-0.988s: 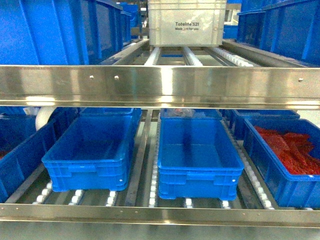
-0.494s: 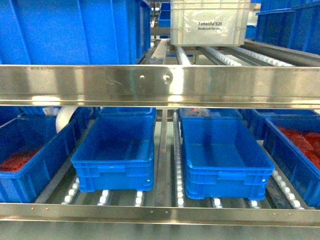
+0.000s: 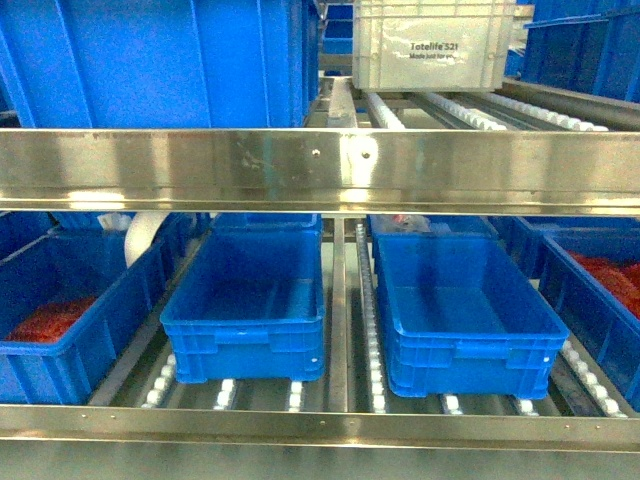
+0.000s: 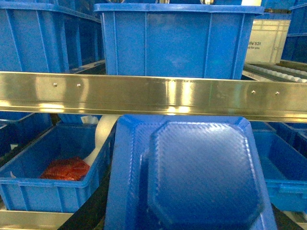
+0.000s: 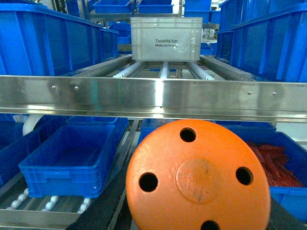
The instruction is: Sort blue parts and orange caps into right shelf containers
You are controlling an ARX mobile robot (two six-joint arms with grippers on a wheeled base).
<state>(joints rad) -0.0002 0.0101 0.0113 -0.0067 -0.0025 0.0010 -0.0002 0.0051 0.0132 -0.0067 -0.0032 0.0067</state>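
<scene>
A blue part point(image 4: 192, 177), a moulded tray-like piece with an octagonal raised middle, fills the lower left wrist view, and my left gripper is shut on it; only a dark finger point(image 4: 93, 211) shows beside it. An orange cap point(image 5: 199, 179), a round disc with several holes, fills the lower right wrist view, held by my right gripper, whose dark fingers point(image 5: 98, 208) peek out at its sides. Two empty bright blue crates point(image 3: 245, 350) point(image 3: 470, 365) sit side by side on the lower shelf. Neither gripper shows in the head view.
A steel shelf rail point(image 3: 320, 170) crosses every view above the crates. Blue crates holding red pieces stand at far left point(image 3: 60, 365) and far right point(image 3: 600, 300). A pale grey tote point(image 3: 430, 45) sits on the upper rollers, beside tall blue bins point(image 3: 150, 60).
The head view has shifted leftward along the shelf: the two empty crates and the grey tote now sit further right in the picture, and the left crate with red pieces has come into view.
</scene>
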